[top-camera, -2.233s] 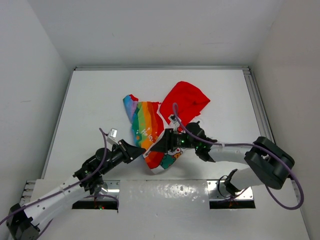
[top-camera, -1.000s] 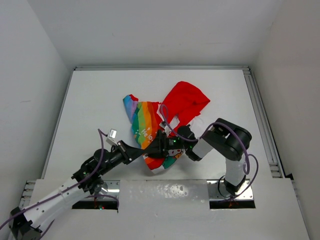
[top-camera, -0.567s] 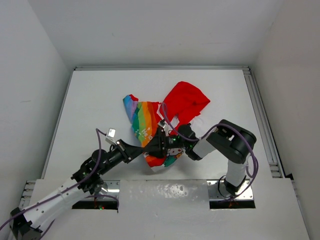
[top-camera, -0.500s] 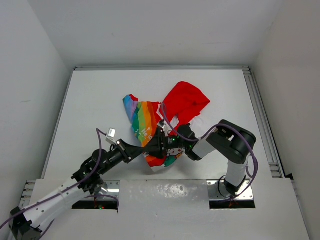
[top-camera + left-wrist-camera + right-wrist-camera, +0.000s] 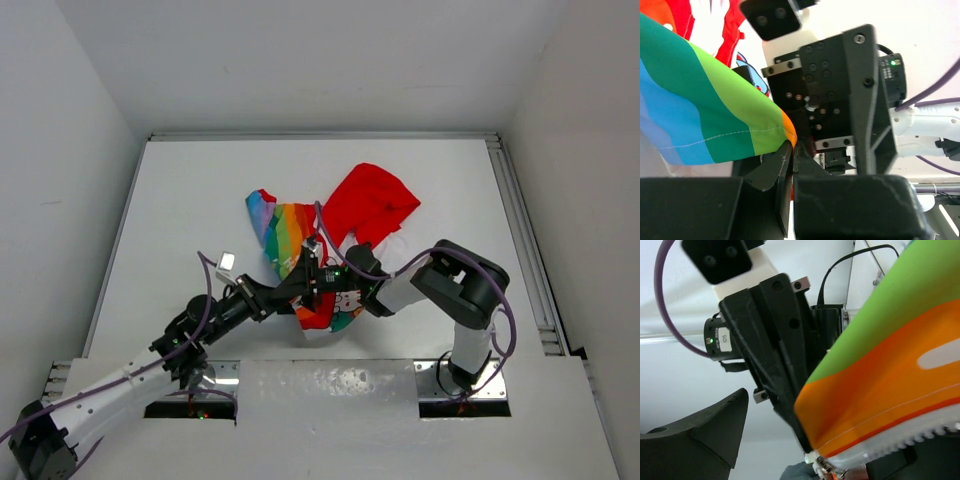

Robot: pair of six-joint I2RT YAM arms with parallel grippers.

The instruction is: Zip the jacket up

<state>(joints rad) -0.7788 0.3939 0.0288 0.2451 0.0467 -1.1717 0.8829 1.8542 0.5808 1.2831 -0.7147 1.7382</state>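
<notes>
Rainbow-striped jacket (image 5: 350, 215) on white surface (image 5: 200, 200): left claw (image 5: 789, 152) pinching hem corner; right claw (image 5: 316, 281) apparently parted at zip edge.

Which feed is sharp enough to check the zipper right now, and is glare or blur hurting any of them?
Top external: evenly lit and sharp, glare only on the shiny near plate, but the jacket is partly hidden. Left wrist: own fingers dark, background blown out. Right wrist: zipper teeth visible, slightly soft.
</notes>
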